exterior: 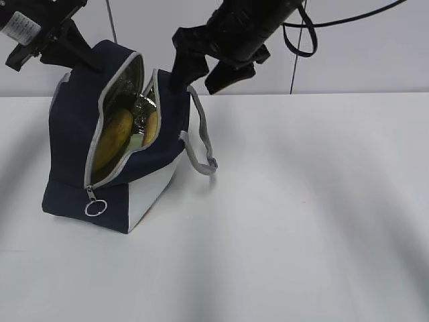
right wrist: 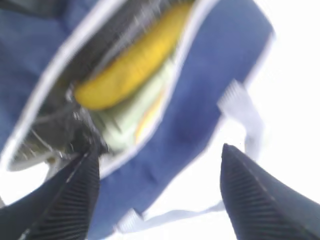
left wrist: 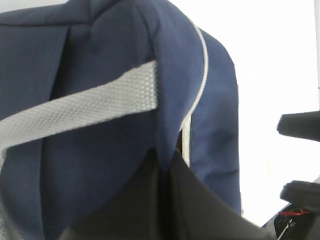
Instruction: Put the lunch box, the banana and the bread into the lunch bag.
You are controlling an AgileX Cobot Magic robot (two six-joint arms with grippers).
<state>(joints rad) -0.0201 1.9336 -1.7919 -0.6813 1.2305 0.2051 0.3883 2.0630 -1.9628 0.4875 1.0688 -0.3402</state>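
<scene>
The right hand point(exterior: 201, 75) hangs just above the lunch bag point(exterior: 74, 127), its two fingers spread wide and holding nothing; in the right wrist view the dark ribbed fingers point(right wrist: 75, 195) frame the bag's open mouth from above. The left hand point(left wrist: 165, 200) is pinched on the upper back edge of the bag, gripping the navy fabric just beside the grey zipper seam, and seems to be keeping the mouth propped open.

Inside the bag, against the foil lining, lies something long and yellow that I take for the banana point(right wrist: 130, 65), with the pale green lid of the lunch box point(right wrist: 132, 117) beneath it. A rounded golden-brown shape low in the opening may be the bread point(exterior: 110, 144), though it is too blurred to be sure. The grey strap point(exterior: 201, 141) hangs down the bag's right side onto the table point(exterior: 301, 221).

The risks, as I judge them: the bag stands tilted and leans on the left hand's hold, so letting go abruptly could tip it and spill the banana through the unzipped mouth. The right hand, so near the rim and the strap, could snag either while moving away and drag the bag over.
</scene>
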